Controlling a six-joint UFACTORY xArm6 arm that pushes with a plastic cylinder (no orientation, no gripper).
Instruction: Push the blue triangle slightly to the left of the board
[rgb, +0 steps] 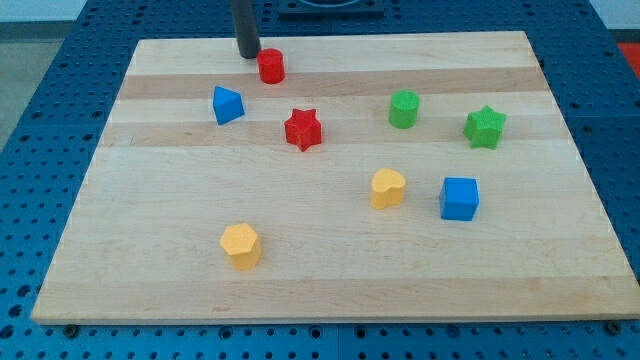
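The blue triangle (227, 104) lies on the wooden board (330, 270) in the upper left part. My tip (248, 54) rests near the board's top edge, above and slightly right of the blue triangle, well apart from it. The tip stands just left of the red cylinder (271, 66), close to it; I cannot tell if they touch.
A red star (302, 129) sits right of the blue triangle. A green cylinder (404, 109) and green star (485, 126) are at the upper right. A yellow heart (387, 187), blue cube (460, 198) and yellow hexagon (241, 245) lie lower down.
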